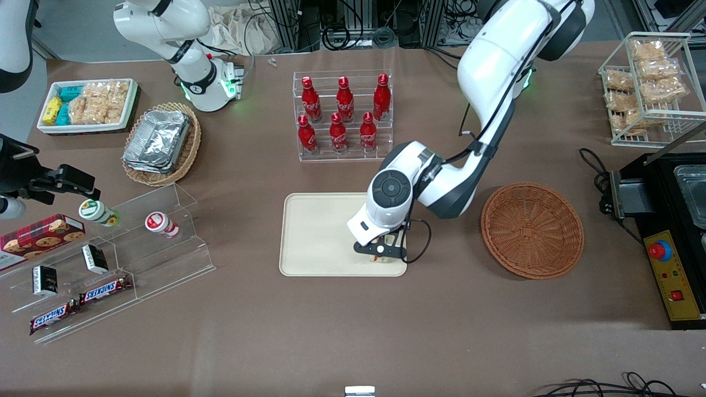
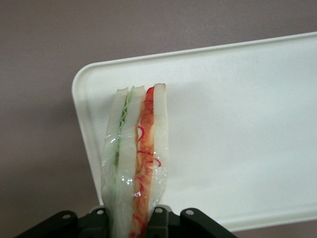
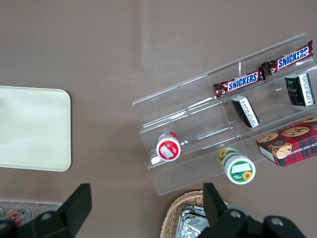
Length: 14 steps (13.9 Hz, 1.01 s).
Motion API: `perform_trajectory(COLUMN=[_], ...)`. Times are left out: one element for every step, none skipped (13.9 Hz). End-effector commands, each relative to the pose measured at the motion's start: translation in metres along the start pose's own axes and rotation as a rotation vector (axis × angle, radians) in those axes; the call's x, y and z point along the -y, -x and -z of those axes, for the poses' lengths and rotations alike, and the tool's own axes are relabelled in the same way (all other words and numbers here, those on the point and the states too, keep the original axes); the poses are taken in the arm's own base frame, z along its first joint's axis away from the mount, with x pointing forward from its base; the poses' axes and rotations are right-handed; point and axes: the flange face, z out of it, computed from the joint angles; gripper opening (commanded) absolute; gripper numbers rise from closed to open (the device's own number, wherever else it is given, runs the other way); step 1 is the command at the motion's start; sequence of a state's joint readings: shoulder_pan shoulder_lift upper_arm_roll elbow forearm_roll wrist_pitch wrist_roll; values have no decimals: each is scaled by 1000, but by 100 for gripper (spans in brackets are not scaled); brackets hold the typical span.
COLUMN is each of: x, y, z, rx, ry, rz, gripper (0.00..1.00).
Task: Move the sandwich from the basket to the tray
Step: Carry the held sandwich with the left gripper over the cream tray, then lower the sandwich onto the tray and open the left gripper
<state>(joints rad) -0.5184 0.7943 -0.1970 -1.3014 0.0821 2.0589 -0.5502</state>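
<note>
The sandwich (image 2: pixel 136 158), a wrapped wedge with pale bread and green and red filling layers, is pinched between my left gripper's fingers. My gripper (image 1: pixel 381 251) is shut on it and hangs over the cream tray (image 1: pixel 320 234), at the tray's corner nearest the basket and the front camera. In the front view the gripper hides nearly all of the sandwich (image 1: pixel 379 258). The round reddish-brown basket (image 1: pixel 532 230) lies beside the tray toward the working arm's end of the table, with nothing in it. The wrist view shows the tray (image 2: pixel 237 129) below the sandwich.
A clear rack of red bottles (image 1: pixel 342 116) stands farther from the front camera than the tray. A tan oval basket with foil trays (image 1: pixel 161 142), a white bin of snacks (image 1: pixel 88 105) and a clear stepped stand with snack bars (image 1: pixel 110 259) lie toward the parked arm's end. A black control box (image 1: pixel 670 273) sits past the basket.
</note>
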Motion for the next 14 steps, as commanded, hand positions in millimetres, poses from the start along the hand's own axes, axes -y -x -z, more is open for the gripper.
perform_trajectory(x=[-2, 2, 5, 11, 18, 22, 21, 20, 20, 18, 15, 15, 15, 15], y=[-5, -7, -9, -13, -17, -20, -20, -20, -19, -19, -18, -19, -19, -19], z=[-6, -11, -12, -13, -14, -17, -19, -24, -28, -30, -30, -31, -36, -36], rx=[-37, -34, -33, -36, -39, -48, -54, -52, -46, -50, -61, -63, -57, -58], ry=[-3, -7, -9, -13, -21, -23, -18, -17, -19, -15, -10, -8, -9, -10], rz=[1, 6, 10, 20, 32, 38, 37, 42, 64, 81, 78, 80, 79, 79], gripper=[0, 0, 0, 0, 0, 0, 0, 0, 0, 0, 1, 5, 13, 30])
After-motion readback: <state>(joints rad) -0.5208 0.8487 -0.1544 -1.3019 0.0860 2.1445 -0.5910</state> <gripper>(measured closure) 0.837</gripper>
